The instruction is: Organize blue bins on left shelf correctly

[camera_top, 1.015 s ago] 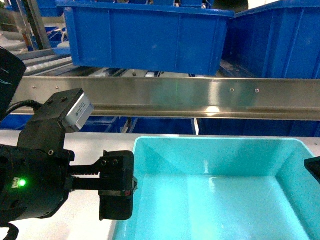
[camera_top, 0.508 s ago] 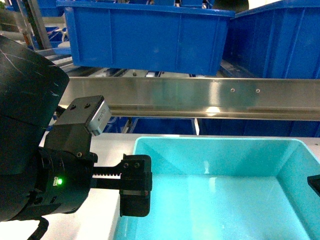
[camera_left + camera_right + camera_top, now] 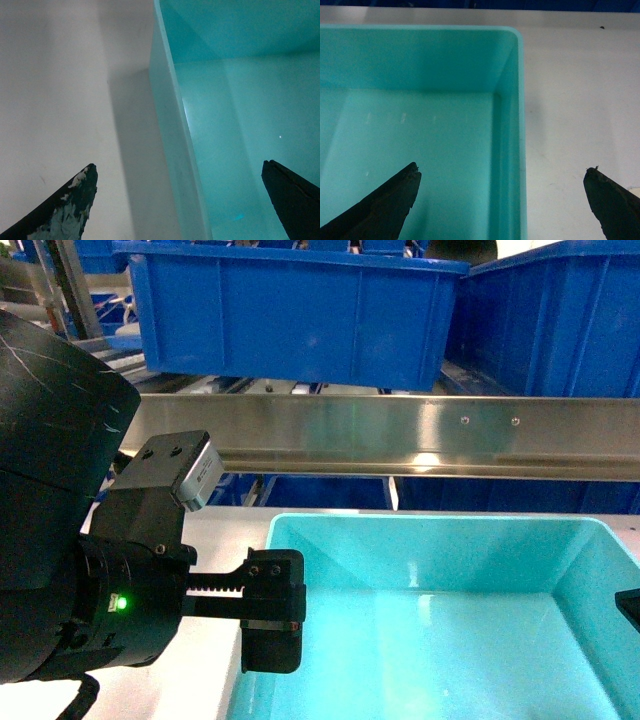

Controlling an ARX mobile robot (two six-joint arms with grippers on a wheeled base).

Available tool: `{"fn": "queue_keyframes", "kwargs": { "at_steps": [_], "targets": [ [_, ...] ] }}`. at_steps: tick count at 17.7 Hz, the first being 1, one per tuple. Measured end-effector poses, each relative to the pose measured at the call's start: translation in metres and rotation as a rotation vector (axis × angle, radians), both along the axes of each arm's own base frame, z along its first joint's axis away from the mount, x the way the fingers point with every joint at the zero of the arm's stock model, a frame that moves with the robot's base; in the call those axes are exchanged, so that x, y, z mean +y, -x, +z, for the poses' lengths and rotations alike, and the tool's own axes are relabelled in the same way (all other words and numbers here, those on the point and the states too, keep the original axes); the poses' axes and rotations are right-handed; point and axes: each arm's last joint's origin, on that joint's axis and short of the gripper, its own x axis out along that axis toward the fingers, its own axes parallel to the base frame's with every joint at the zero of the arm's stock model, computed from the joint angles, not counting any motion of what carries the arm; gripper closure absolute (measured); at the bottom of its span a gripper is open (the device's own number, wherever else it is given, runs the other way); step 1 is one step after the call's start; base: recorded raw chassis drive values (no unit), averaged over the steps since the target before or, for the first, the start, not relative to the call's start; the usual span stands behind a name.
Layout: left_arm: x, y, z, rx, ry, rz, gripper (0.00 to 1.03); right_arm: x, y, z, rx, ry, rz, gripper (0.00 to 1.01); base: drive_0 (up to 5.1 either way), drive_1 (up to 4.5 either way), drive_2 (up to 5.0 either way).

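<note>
A light turquoise bin (image 3: 440, 620) stands open and empty on the white table, below the left shelf's steel rail (image 3: 400, 435). Two royal-blue bins (image 3: 290, 310) (image 3: 550, 320) sit on the roller tier above the rail. My left gripper (image 3: 272, 640) (image 3: 179, 166) is open, with the turquoise bin's left wall (image 3: 172, 150) between its fingers and no contact showing. My right gripper (image 3: 502, 170) is open the same way across the right wall (image 3: 517, 150). In the head view only a black corner of the right gripper (image 3: 630, 605) shows.
More royal-blue bins (image 3: 320, 490) show on the tier under the rail, behind the table. White table top (image 3: 205, 540) lies left of the turquoise bin and also right of it (image 3: 580, 100). My left arm's black body (image 3: 60, 520) fills the head view's left side.
Since a second ago my left arm has moved right, bringing its fingers over the bin's left wall. Over the last half second it has barely moved. The right gripper's corner has sunk slightly.
</note>
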Motion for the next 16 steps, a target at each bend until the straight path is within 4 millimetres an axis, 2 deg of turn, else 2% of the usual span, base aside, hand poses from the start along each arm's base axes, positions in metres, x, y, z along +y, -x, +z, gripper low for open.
{"fn": "queue_keyframes", "kwargs": {
  "at_steps": [4, 5, 6, 10, 16],
  "targets": [
    [0.005, -0.003, -0.013, 0.035, -0.028, 0.028, 0.05, 0.013, 0.004, -0.005, 0.032, 0.036, 0.023, 0.03, 0.0, 0.0, 0.0],
    [-0.004, -0.005, -0.014, 0.039, -0.024, -0.001, 0.05, 0.006, 0.004, -0.019, 0.058, 0.053, -0.007, 0.03, 0.0, 0.0, 0.0],
    [-0.007, -0.005, -0.014, 0.039, -0.026, -0.011, 0.05, 0.002, 0.005, -0.022, 0.061, 0.053, -0.022, 0.03, 0.0, 0.0, 0.0],
    [-0.017, -0.003, -0.013, 0.033, -0.053, -0.017, 0.05, -0.008, 0.005, -0.023, 0.056, 0.043, -0.039, 0.03, 0.0, 0.0, 0.0],
    [-0.03, 0.0, -0.028, 0.077, -0.106, -0.007, 0.05, -0.018, 0.009, -0.03, 0.068, 0.034, -0.042, 0.03, 0.0, 0.0, 0.0]
  ]
}}
